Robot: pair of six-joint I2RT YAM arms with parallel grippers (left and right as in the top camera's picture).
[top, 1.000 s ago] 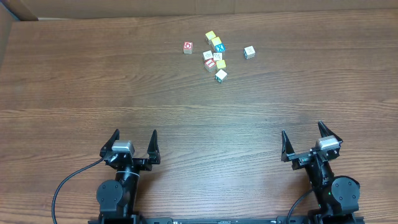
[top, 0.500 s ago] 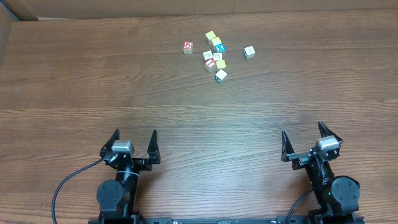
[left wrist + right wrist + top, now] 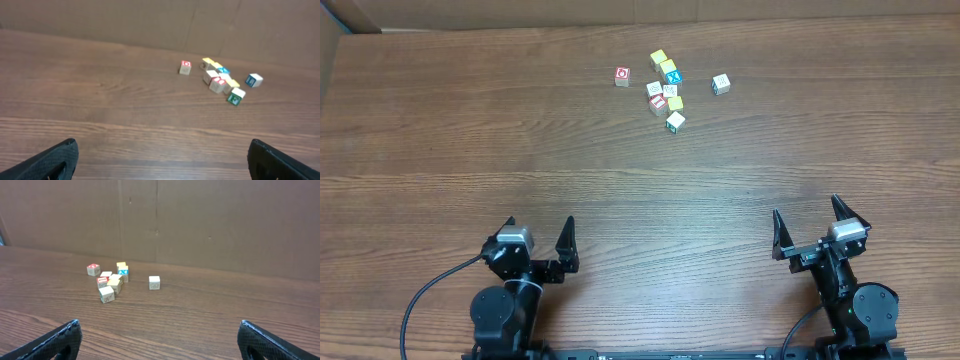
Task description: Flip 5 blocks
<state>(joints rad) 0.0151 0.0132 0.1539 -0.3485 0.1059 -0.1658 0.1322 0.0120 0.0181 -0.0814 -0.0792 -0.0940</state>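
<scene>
Brown wooden desk (image 3: 470, 130). Small blocks (image 3: 670, 91) clustered near desk's far edge, two strays beside cluster. Left tool (image 3: 538, 228) and right tool (image 3: 806, 210) spread wide, holding nothing, well apart from blocks, at desk's near edge.

Our left tool (image 3: 540, 222) is held well above the desk at the near left, its two dark fingers (image 3: 55, 160) spread wide with nothing between them, pointing toward the far side. Our right tool (image 3: 805, 207) sits at the near right in the same pose, its jaws fully apart and empty. Both arms are folded back over their bases at the near edge.
</scene>
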